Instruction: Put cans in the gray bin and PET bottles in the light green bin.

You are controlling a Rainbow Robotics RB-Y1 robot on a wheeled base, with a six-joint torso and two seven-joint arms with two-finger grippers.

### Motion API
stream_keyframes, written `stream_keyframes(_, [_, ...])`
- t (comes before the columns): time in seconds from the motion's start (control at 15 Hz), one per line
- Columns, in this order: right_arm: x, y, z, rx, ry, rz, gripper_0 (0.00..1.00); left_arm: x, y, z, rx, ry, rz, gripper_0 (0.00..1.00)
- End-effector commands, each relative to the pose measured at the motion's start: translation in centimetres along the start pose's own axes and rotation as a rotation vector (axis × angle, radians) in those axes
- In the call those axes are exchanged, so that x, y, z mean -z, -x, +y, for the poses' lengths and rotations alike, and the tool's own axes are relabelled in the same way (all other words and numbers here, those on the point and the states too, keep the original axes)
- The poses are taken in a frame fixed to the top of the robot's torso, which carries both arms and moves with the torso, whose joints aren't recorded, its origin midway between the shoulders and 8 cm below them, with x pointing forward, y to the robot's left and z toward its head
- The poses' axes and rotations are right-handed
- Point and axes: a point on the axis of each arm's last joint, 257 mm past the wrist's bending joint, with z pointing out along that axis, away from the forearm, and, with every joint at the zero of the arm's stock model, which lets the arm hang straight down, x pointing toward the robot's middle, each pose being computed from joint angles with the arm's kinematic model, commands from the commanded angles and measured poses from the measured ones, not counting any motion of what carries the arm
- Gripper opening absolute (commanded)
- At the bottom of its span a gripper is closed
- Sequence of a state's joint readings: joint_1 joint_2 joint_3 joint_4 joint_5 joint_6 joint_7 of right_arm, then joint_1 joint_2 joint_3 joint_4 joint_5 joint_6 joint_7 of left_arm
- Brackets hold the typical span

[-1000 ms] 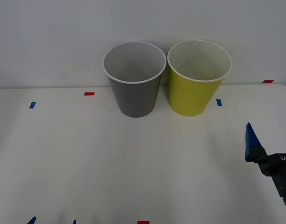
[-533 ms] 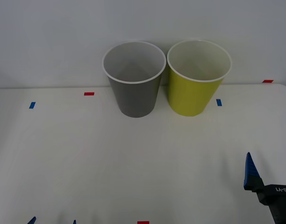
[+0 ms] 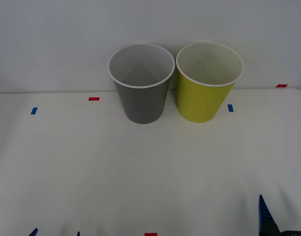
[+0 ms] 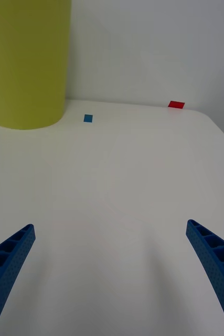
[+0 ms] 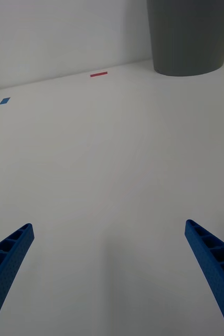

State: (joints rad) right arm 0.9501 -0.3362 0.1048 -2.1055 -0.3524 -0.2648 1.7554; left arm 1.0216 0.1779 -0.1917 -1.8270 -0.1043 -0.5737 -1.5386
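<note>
Standing side by side (upright): bins (image 3: pixel 141 83)

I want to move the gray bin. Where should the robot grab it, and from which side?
Probably by the white rim, from above. The gray bin stands upright with its mouth open, so one finger could go inside and one outside the wall. It looks too wide to clasp around, and the light green bin crowds its right side, so the rim's left or near part is freer.
</note>
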Motion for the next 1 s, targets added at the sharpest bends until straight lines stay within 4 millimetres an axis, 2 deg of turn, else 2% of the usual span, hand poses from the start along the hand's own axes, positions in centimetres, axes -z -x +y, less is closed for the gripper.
stream_keyframes(0.07, [0.8,-1.0,1.2,0.022,0.035,0.028,1.00,0.0,0.0,0.0,0.000,0.000,0.000,1.00])
stream_keyframes(0.6, [3.5,-2.8,3.4,0.006,0.114,0.083,1.00,0.0,0.0,0.0,0.000,0.000,0.000,1.00])
stream_keyframes(0.73, [4.2,-3.8,3.7,-0.003,0.114,0.118,1.00,0.0,0.0,0.0,0.000,0.000,0.000,1.00])
stream_keyframes(1.0, [4.5,-4.0,3.8,-0.011,0.107,0.125,1.00,0.0,0.0,0.0,0.000,0.000,0.000,1.00])
